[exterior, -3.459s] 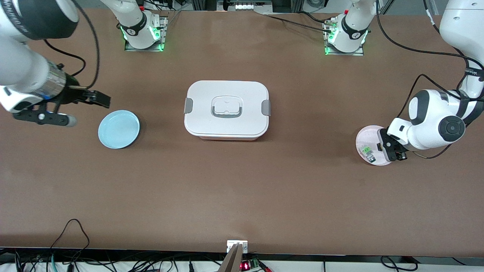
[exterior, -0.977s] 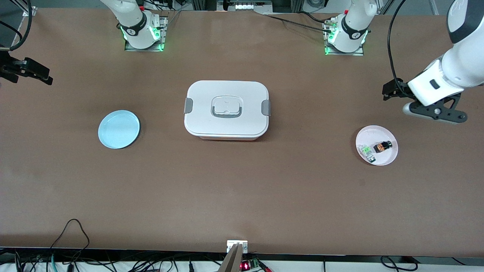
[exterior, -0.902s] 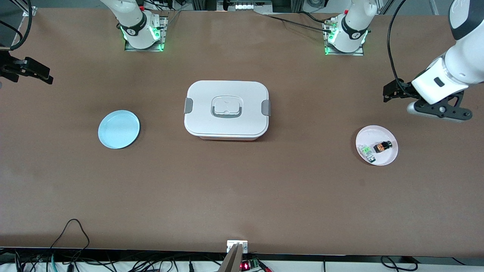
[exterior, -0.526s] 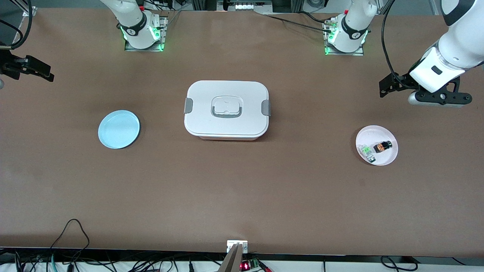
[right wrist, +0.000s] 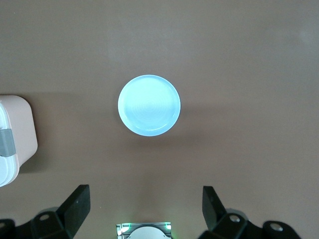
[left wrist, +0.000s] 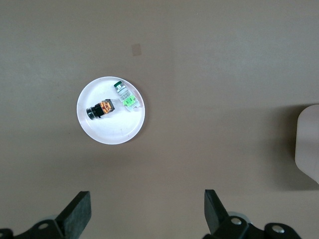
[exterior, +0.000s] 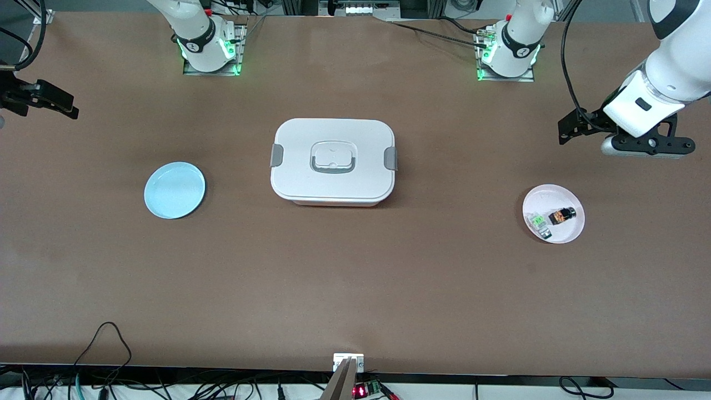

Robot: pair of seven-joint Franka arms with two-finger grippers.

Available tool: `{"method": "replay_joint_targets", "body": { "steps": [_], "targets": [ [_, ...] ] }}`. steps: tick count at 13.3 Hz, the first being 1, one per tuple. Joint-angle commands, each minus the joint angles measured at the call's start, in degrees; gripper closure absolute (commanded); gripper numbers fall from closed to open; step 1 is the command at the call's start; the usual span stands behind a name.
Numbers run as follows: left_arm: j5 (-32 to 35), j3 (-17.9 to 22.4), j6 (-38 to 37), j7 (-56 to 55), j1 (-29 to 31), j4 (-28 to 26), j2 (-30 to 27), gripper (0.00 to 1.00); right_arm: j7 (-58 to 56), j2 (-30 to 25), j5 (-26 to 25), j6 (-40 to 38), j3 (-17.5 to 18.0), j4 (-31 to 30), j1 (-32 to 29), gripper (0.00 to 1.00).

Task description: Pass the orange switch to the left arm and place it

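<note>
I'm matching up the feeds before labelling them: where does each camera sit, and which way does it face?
Front view: high across the table, facing both bases; box at centre.
Left wrist view: looks down on the pink plate with the orange switch; left gripper open.
Right wrist view: looks down on the blue plate; right gripper open.
All views share the box.

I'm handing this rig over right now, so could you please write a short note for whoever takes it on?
Left gripper: open, empty, up over bare table near the pink plate.
Right gripper: open, empty, up at its end, above the blue plate.
Orange switch lies on the pink plate beside a green component.
Box sits closed mid-table.
Done: nothing.
Left: pick, hand over, place.
</note>
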Motion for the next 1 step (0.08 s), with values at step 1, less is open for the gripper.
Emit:
{"method": "replay_joint_targets", "body": {
  "steps": [1],
  "targets": [
    [0.7,0.1,-0.1,0.0,-0.5,1.1,0.3,0.0,0.2,-0.4,0.7,-1.2,0.1,0.7,0.0,0.0]
  ]
}}
